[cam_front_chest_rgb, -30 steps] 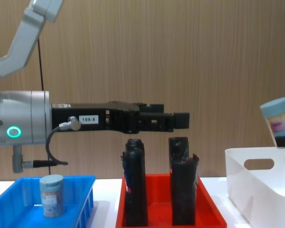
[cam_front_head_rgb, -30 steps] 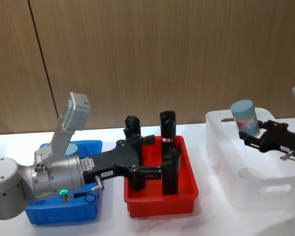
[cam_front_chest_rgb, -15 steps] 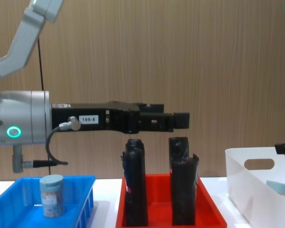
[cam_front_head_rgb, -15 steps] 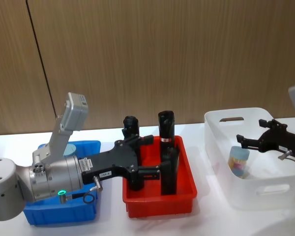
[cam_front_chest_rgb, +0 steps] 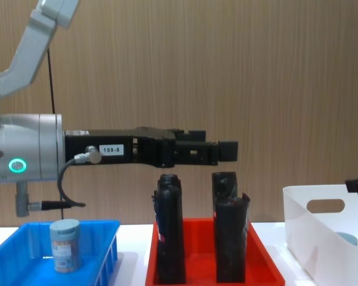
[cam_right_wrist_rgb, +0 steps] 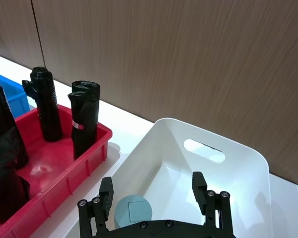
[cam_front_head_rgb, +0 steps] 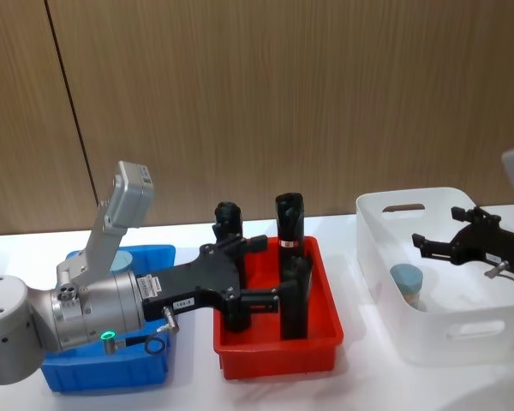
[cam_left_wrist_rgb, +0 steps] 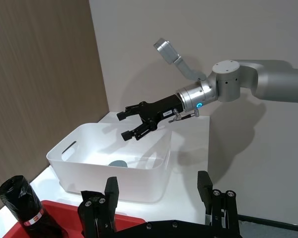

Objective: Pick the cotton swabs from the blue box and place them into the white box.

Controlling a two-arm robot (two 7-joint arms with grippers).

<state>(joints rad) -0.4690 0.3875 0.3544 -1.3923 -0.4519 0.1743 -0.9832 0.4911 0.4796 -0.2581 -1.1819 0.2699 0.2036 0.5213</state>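
A: Starting at the right pincer (cam_front_head_rgb: 434, 228)?

B: Hovering over the white box (cam_front_head_rgb: 445, 330), gaping wide, gripping nothing. Looking just beneath: finding one cotton swabs tub (cam_front_head_rgb: 406, 281) inside the box, standing lid-up on its floor, apart from the pincer.

A: Moving across to the left pincer (cam_front_chest_rgb: 227, 152)?

B: Reaching out level, pointing toward the robot's right, hanging above the red tray (cam_front_chest_rgb: 200, 238) and clear of the black cylinders (cam_front_chest_rgb: 169, 226). Gaping wide as well, carrying nothing.

A: Going outward from there to the other cotton swabs tub (cam_front_chest_rgb: 65, 244)?

B: Finding it in the blue box (cam_front_head_rgb: 111, 372), at the left end of the worktop (cam_front_head_rgb: 364, 381). Standing upright, lid on top, long axis vertical. Lying not ahead of the left pincer but behind it, back along the arm toward the robot's left, and lower, sitting roughly under the wrist end.

A: Picking the nearer arm, then?

B: Favouring the left, clearly; placing the right one well apart, beyond the red tray. Judging the next move as hinging on that backward offset: probably needing to draw back over the blue box, tip downward, and close across the tub's round side. Minding the cylinders below while pulling away.
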